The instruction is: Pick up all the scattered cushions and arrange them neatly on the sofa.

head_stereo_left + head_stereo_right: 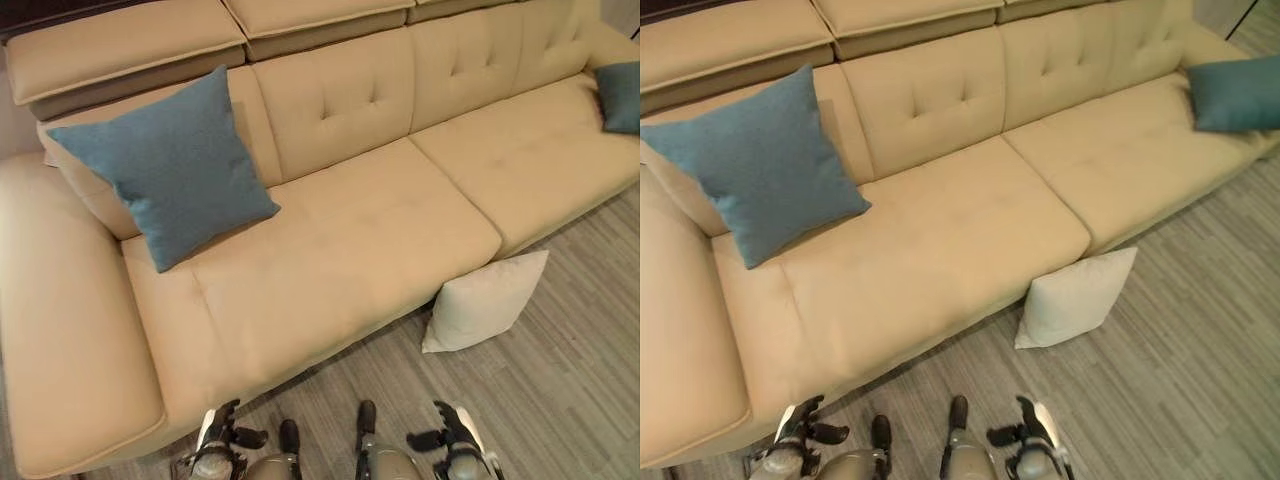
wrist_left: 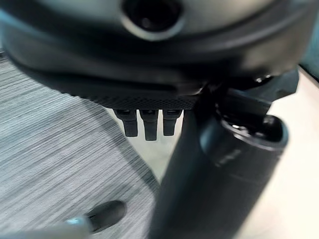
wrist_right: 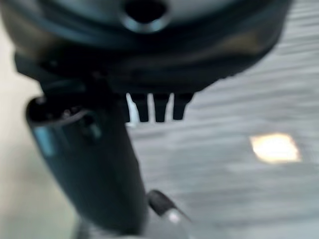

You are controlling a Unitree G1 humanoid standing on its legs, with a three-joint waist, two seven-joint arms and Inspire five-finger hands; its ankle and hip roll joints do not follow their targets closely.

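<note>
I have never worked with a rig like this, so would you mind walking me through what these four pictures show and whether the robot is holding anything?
The two wide pictures come from a stereo camera on a humanoid robot's head, looking down at a beige sofa. A blue cushion leans against the backrest on the robot's left, and a second blue cushion lies at the far right end of the seat. A cream cushion stands on the grey floor, propped against the sofa's front. That one is not yet on the sofa.

The left hand and right hand show at the bottom edge, low and in front of the sofa. The two close pictures come from cameras on the wrists, looking along each hand: fingers hang straight, holding nothing.
</note>
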